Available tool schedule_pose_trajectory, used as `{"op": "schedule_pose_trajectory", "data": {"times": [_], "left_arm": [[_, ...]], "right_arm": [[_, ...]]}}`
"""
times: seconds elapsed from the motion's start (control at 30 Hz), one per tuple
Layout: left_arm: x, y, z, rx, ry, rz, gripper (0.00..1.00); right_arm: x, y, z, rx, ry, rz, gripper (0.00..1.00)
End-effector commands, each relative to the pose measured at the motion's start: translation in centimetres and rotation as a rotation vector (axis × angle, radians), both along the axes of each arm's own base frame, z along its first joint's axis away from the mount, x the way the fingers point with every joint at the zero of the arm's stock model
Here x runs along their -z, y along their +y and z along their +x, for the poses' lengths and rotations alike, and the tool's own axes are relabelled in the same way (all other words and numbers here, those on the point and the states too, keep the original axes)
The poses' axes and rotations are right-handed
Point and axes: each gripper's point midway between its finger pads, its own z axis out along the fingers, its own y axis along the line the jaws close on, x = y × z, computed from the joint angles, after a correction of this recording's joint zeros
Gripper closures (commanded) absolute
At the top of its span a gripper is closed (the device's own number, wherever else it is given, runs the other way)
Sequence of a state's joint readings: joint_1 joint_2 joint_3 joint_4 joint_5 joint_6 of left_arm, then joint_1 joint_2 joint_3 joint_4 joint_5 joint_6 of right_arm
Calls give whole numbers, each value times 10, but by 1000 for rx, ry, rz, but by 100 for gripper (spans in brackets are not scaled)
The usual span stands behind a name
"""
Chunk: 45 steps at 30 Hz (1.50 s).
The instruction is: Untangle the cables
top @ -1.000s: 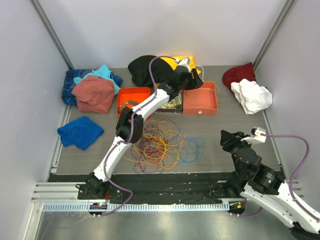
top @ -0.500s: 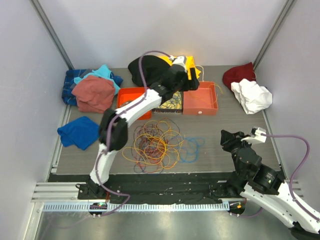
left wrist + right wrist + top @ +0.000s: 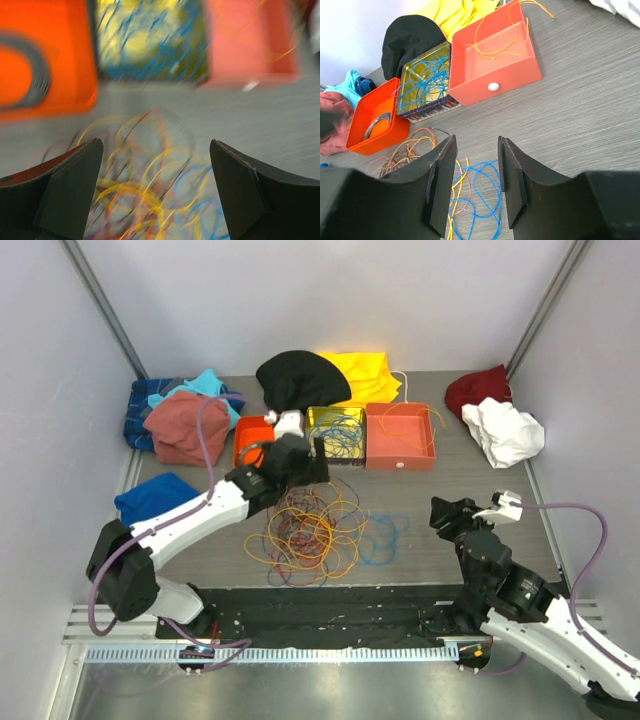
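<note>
A tangle of thin orange, yellow, red and purple cables [image 3: 308, 530] lies mid-table, with a blue cable [image 3: 385, 537] in loops at its right. My left gripper [image 3: 312, 458] hangs open and empty above the pile's far edge. The left wrist view is blurred and shows its jaws wide apart [image 3: 155, 155] over the cables [image 3: 145, 195]. My right gripper [image 3: 448, 513] is open and empty to the right of the blue cable. In the right wrist view [image 3: 476, 150] the blue loops [image 3: 482, 200] lie below the jaws. More blue cables fill the yellow tin [image 3: 335, 432].
An orange tray [image 3: 252, 430] holds a grey coiled ring [image 3: 376, 123]. A coral tray [image 3: 400, 440] with an orange cable stands right of the tin. Black [image 3: 298, 375] and yellow [image 3: 368, 372] cloths lie behind. Red [image 3: 478, 388] and white [image 3: 505, 432] cloths lie at right, blue [image 3: 160, 503] and pink [image 3: 185, 425] at left.
My left arm has pulled back from over the trays and black cloth to the near side of the tin, above the cable pile. My right gripper has shifted slightly left.
</note>
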<state>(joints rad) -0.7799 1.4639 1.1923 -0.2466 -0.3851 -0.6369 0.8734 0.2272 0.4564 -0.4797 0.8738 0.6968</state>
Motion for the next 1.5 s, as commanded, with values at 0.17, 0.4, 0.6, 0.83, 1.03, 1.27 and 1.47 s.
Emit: {"op": "schedule_pose_trajectory", "data": {"times": [0.17, 0.4, 0.6, 0.83, 1.03, 1.27, 1.47], "left_arm": [[65, 64, -78, -89, 176, -47, 11], [70, 89, -93, -164, 176, -71, 12], [52, 90, -104, -122, 136, -156, 12], [46, 97, -116, -75, 112, -157, 12], [53, 101, -125, -52, 114, -160, 11], [55, 101, -125, -40, 108, -139, 11], [58, 98, -121, -33, 122, -106, 10]], "right_arm": [[-14, 38, 12, -96, -21, 90, 57], [-28, 12, 28, 109, -39, 26, 52], [-81, -29, 96, 319, -43, 106, 34], [-53, -72, 223, 250, 31, 557, 45], [-24, -64, 292, 97, 118, 692, 49], [-12, -71, 317, 70, -93, 1003, 49], [25, -70, 316, 139, -92, 1067, 49]]}}
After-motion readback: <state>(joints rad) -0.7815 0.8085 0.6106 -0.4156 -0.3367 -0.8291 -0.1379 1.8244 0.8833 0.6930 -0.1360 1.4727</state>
